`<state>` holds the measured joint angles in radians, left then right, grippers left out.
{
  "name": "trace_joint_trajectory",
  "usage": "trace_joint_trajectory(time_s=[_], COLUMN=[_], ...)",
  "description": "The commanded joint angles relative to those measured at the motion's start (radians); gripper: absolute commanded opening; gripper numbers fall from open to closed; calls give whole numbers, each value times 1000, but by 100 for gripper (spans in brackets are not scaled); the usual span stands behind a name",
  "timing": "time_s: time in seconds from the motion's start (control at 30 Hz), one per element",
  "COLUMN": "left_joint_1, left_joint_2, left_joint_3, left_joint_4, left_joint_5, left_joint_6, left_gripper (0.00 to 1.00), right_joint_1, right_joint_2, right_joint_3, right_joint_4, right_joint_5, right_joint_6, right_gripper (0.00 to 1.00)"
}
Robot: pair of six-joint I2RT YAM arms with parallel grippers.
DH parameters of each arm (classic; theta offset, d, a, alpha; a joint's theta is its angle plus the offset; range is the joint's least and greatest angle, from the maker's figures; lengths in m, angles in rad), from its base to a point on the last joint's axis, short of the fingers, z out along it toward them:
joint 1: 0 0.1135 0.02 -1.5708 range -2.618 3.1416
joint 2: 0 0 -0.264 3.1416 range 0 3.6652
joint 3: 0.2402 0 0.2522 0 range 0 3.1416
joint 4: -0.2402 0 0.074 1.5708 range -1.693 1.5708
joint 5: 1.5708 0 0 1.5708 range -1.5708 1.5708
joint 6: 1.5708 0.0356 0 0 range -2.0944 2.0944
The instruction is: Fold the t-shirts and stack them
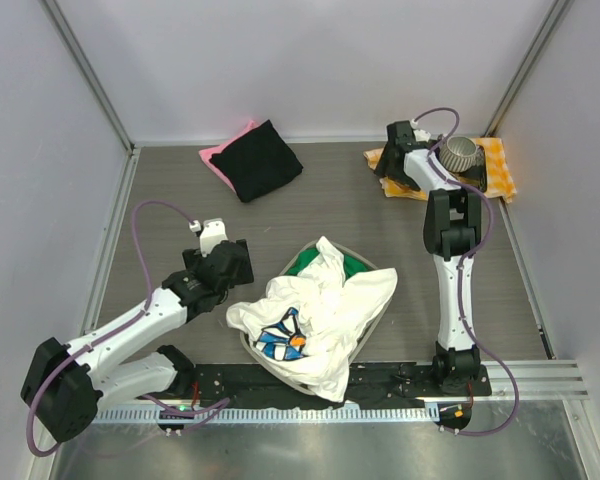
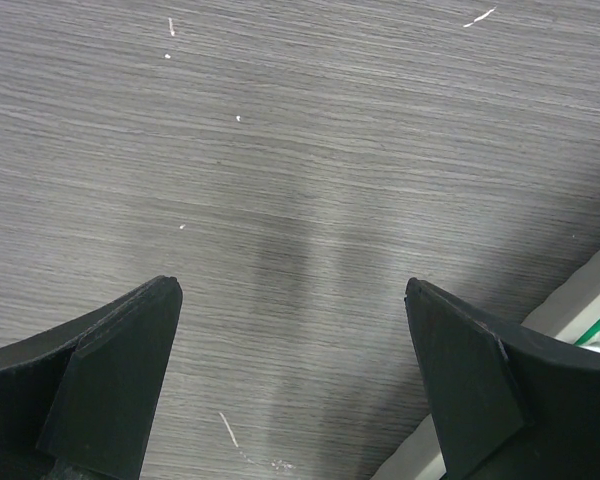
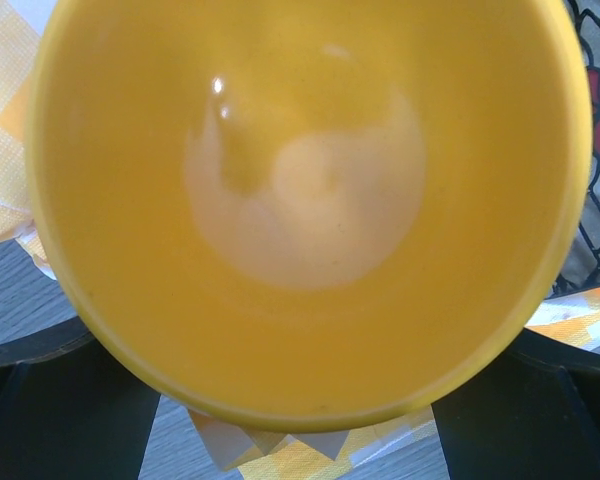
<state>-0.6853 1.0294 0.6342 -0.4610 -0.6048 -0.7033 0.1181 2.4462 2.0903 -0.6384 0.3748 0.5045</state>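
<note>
The daisy tee (image 1: 320, 310) lies crumpled over the basket (image 1: 370, 260) and spills past the basket's near rim. The green tee (image 1: 302, 262) shows under it at the basket's far side.

The left jaws hang just left of the basket, low over bare table (image 1: 360, 200), spread wide and holding nothing. In the left wrist view the basket's rim (image 2: 580, 300) shows just beyond the right-hand jaw, so the cloth lies to their right, close by but not touching. The tee's bulk runs slantwise, from a loose lobe at the basket's near left to a broader flap at its far right. The near-left lobe is the part closest to the left jaws.

The right jaws are well off to the basket's far right, over the checked cloth (image 1: 495, 165). They too are spread wide, and a yellow bowl (image 3: 310, 200) fills the right wrist view — whether they touch it I cannot tell.

The black tee (image 1: 263, 160) lies folded on the pink tee (image 1: 218, 158), far left of the basket.

The left arm is plainly the nearer one. A short reach rightward to pinch that lobe looks like the next move, though the green tee underneath may drag along.
</note>
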Motion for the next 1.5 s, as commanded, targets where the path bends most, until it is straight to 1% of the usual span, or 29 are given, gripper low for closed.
trace_joint_trajectory(time_s=[0.0,0.07,0.17,0.27,0.3,0.37,0.4,0.47,0.5,0.6,0.63,0.67,0.7,0.73,0.77,0.8,0.83,0.9,0.93,1.0,1.03,1.07,1.13,1.17,1.2,1.27,1.3,1.37,1.47], left_joint_1=[3,3,3,1,1,4,6,6,4,6,7,9,9,9,7,9,9,3,1,1,1,1,3,4,6,10,12,12,12], left_joint_2=[-20,-19,-12,-3,0,26,41,96,116,178,193,243,268,300,346,368,382,388,382,344,327,311,273,265,261,258,261,265,250], left_joint_3=[48,65,130,220,273,318,367,416,455,489,499,525,539,553,573,576,576,539,521,458,437,397,369,343,335,317,312,291,253], left_joint_4=[-4,-33,-102,-155,-180,-180,-191,-206,-220,-205,-203,-208,-212,-218,-225,-222,-222,-183,-171,-150,-139,-122,-119,-110,-110,-108,-107,-100,-78], left_joint_5=[-16,-26,-49,-65,-69,-46,-38,-13,-7,52,75,133,169,195,250,276,301,370,381,361,352,341,286,269,254,243,241,235,235], left_joint_6=[-25,-47,-61,-41,-38,0,5,30,33,62,71,85,109,119,126,134,133,133,127,107,87,81,58,42,28,4,-2,-22,-35], left_gripper=[100,100,100,100,100,100,100,100,100,100,100,100,100,100,100,100,100,100,100,100,100,100,100,100,100,100,100,100,100], right_joint_1=[-25,0,41,71,92,124,161,201,247,326,353,374,394,434,448,465,497,538,555,624,653,710,782,810,878,951,1010,1061,1120], right_joint_2=[-62,-105,-194,-283,-305,-352,-368,-418,-441,-545,-577,-657,-693,-737,-775,-853,-889,-988,-1016,-1081,-1142,-1170,-1228,-1233,-1233,-1213,-1199,-1138,-1058], right_joint_3=[-47,-65,-81,-67,-62,-38,-32,-44,-55,-159,-252,-303,-353,-463,-513,-565,-660,-742,-810,-877,-944,-979,-1068,-1087,-1102,-1130,-1136,-1130,-1092], right_joint_4=[-9,-9,-7,-30,-36,-79,-93,-127,-138,-170,-164,-141,-130,-113,-95,-87,-81,-78,-81,-98,-99,-98,-81,-75,-67,-43,-29,-6,19], right_joint_5=[65,88,116,124,119,122,139,145,133,108,108,108,118,115,104,95,75,65,65,38,27,10,-11,-20,-33,-36,-30,-8,38], right_joint_6=[16,14,8,-14,-18,-34,-34,-55,-55,-47,-46,-41,-32,-20,9,28,38,61,69,94,110,127,173,190,207,259,272,307,316], right_gripper=[100,100,100,100,100,100,100,100,100,100,100,100,100,100,100,100,100,100,100,100,100,100,100,100,100,100,100,100,99])
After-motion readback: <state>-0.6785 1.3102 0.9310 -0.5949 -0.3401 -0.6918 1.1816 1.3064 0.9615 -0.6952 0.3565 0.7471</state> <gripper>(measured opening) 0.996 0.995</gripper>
